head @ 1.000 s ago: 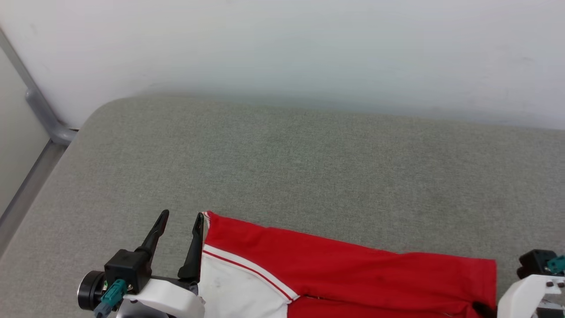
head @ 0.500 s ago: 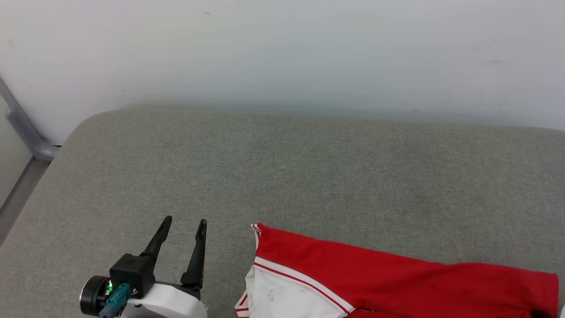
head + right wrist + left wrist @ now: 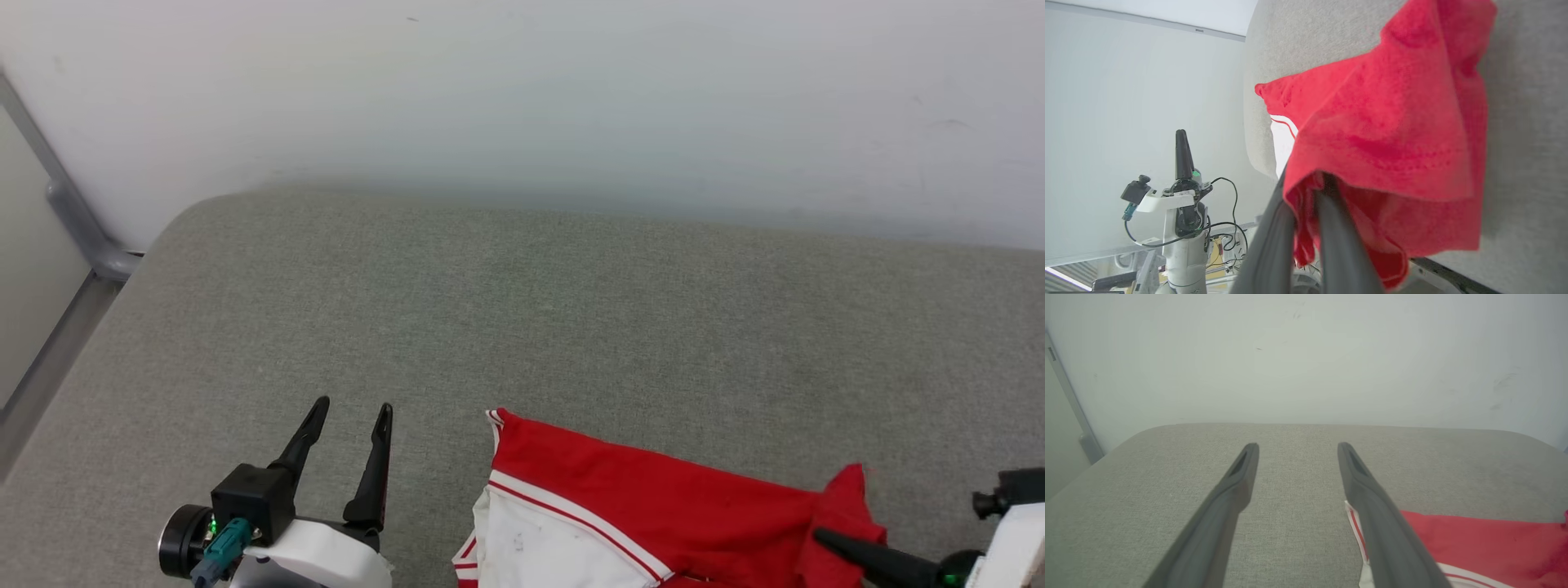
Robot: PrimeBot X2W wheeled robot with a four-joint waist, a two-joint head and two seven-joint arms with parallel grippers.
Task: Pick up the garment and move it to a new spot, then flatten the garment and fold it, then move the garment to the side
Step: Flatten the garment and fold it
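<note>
Garment point(image 3: 653, 506): a red jersey-style T-shirt lying on the grey fabric-covered surface point(image 3: 571, 310), at about 5 o'clock in the head view and cut off by the bottom edge. Its visible red cloth is plain. A white sleeve point(image 3: 539, 547) lies at its 9 o'clock end, bordered by a narrow red-and-white band, and striped trim point(image 3: 495, 420) runs along the edge at that end. At its 3 o'clock end, one red corner is lifted off the surface and crumpled into a small peak, while the rest lies fairly flat.

Right gripper point(image 3: 824, 537): it enters the head view at 4 o'clock, its dark tip at the raised corner. In the right wrist view the fingers point(image 3: 1339, 245) stand close together, with red cloth point(image 3: 1392, 122) draped over their tips and hanging between them. They are pinching the garment.

Left gripper point(image 3: 353, 404): it sits at 7 o'clock in the head view, just beside the sleeve end but apart from it. Its fingers are spread and hold nothing. In the left wrist view point(image 3: 1297, 446) bare grey surface shows between the fingers, with the garment's edge point(image 3: 1474, 539) at 4 o'clock behind the right-hand finger.

A white wall point(image 3: 522, 98) stands at 12 o'clock and a grey metal rail point(image 3: 73, 212) at 9 o'clock.
</note>
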